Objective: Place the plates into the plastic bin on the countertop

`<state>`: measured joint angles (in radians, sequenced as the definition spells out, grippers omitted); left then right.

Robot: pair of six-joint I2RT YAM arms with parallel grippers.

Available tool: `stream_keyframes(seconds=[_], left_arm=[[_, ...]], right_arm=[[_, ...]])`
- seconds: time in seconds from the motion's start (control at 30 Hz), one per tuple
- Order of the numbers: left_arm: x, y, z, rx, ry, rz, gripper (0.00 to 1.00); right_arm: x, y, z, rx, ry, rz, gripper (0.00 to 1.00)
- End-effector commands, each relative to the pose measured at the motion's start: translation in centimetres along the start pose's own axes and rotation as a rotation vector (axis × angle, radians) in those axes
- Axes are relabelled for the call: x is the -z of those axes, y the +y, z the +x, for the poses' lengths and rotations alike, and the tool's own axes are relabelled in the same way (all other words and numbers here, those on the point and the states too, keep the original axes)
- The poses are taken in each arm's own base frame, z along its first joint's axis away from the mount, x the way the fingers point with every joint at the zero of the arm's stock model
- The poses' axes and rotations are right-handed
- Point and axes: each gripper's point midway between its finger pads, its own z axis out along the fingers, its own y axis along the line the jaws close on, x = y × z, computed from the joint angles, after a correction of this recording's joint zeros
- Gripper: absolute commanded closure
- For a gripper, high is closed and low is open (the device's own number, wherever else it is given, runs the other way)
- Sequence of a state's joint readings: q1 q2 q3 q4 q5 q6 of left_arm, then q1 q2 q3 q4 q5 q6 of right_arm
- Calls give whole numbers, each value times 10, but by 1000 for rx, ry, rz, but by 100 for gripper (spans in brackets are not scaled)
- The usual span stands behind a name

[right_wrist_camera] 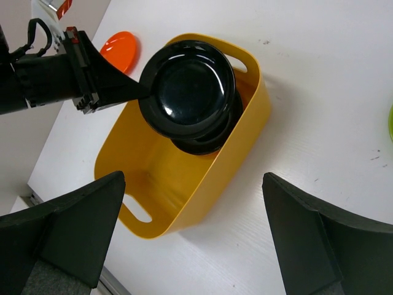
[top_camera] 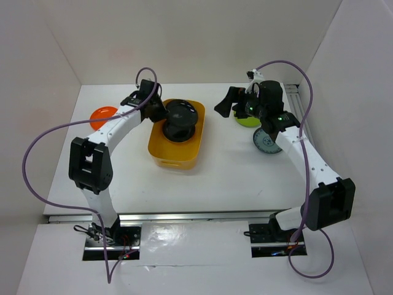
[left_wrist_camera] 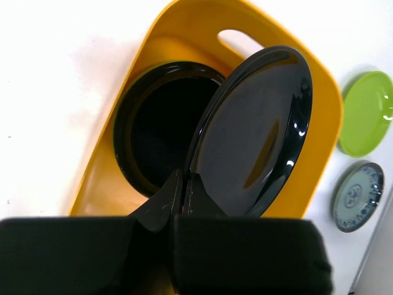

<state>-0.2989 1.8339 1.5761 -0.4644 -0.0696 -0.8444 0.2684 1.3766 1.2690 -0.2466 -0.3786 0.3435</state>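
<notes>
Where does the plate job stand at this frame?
Done: one black plate lies in the plastic bin; whether others sit beneath it cannot be told. In hand: the left gripper pinches a second black plate, tilted over the bin. Remaining: the orange plate, a green plate and a blue-patterned plate lie on the countertop. The right gripper is open, holding nothing.

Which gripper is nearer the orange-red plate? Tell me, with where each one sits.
Left. The left gripper, shut on a black plate over the plastic bin, is to the right of the orange-red plate; the right gripper hangs open beyond the bin, farther right.
</notes>
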Motion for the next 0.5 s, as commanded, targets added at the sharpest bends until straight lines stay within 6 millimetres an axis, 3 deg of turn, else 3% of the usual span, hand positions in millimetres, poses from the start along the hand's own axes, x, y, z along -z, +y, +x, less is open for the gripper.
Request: stream_keyframes(seconds=[0.0, 0.27, 0.4, 0.43, 0.47], left_arm=[[3, 3, -13, 14, -40, -45, 100], [2, 5, -8, -14, -37, -58, 100], [-1, 5, -8, -23, -36, -59, 83], [-3, 3, -8, -23, -28, -54, 76], [-3, 3, -8, -23, -28, -54, 64]], right_arm=[[11, 18, -24, 38, -84, -50, 0], [9, 18, -26, 38, -84, -50, 0], [9, 19, -25, 38, -80, -59, 0], [9, 19, -25, 38, -80, -59, 0], [9, 19, -25, 38, -80, -59, 0]])
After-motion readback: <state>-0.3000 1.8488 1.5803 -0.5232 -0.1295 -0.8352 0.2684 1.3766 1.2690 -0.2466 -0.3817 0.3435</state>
